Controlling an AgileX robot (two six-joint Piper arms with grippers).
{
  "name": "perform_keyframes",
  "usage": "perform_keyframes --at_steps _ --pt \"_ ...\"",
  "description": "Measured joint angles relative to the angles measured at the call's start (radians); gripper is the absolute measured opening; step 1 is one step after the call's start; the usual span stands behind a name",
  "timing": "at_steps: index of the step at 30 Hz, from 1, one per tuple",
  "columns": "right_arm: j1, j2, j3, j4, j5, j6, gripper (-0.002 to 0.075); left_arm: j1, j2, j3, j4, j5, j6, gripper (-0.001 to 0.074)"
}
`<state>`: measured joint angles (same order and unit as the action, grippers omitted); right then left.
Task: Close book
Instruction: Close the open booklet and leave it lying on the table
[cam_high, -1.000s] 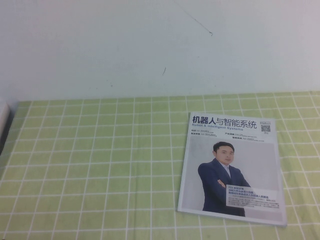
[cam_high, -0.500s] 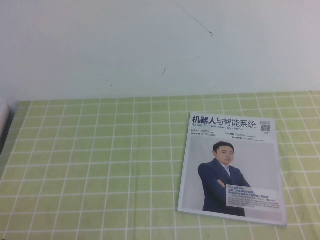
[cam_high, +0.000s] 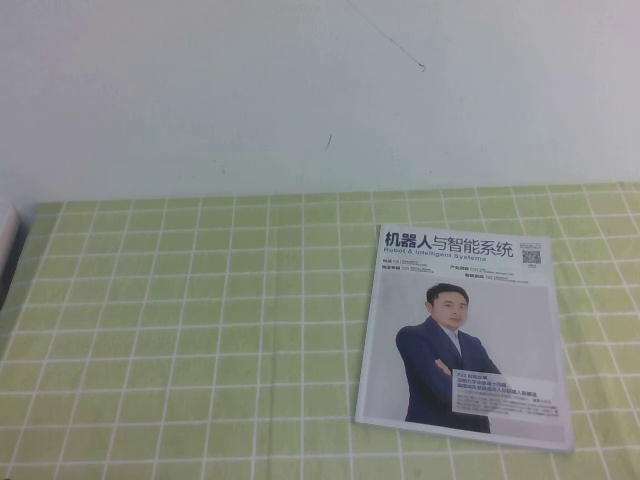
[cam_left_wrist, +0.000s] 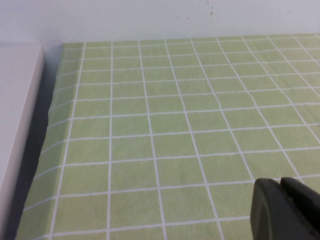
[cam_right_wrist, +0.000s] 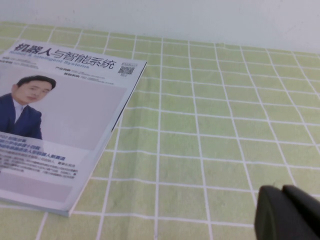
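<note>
High view shows a thin magazine (cam_high: 463, 338) lying flat with its front cover up, already shut, on the green checked cloth of the table (cam_high: 200, 330), at about 4 o'clock from the cloth's middle; neither arm appears in this view. Judging by its few pages and glossy cover, it should be light, floppy and slippery. It would bend rather than lift as a board, and a sideways push could slide it on the cloth. The best hold is probably the free long edge at the 3 o'clock side, pinching only the cover, or a flat press down on the cover to keep it shut. In the right wrist view the right end effector (cam_right_wrist: 284, 197) has its two dark tips pressed together and holds nothing; the magazine (cam_right_wrist: 60, 120) lies near it but apart, with bare cloth between. The left end effector (cam_left_wrist: 281, 192) is likewise closed and empty over bare cloth, no magazine in its view
</note>
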<state>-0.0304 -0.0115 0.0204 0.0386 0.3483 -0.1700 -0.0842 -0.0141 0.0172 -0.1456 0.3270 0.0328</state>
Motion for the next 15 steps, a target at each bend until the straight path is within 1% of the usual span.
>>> perform_keyframes --at_steps 13,15 --pt "0.0 0.0 0.0 -0.004 0.0 0.002 -0.0003 0.0 0.0 0.0 0.0 0.001 0.002 -0.0004" --pt "0.0 0.0 0.0 -0.004 0.0 0.002 -0.0003 0.01 0.0 0.0 0.0 0.001 0.002 -0.0004"
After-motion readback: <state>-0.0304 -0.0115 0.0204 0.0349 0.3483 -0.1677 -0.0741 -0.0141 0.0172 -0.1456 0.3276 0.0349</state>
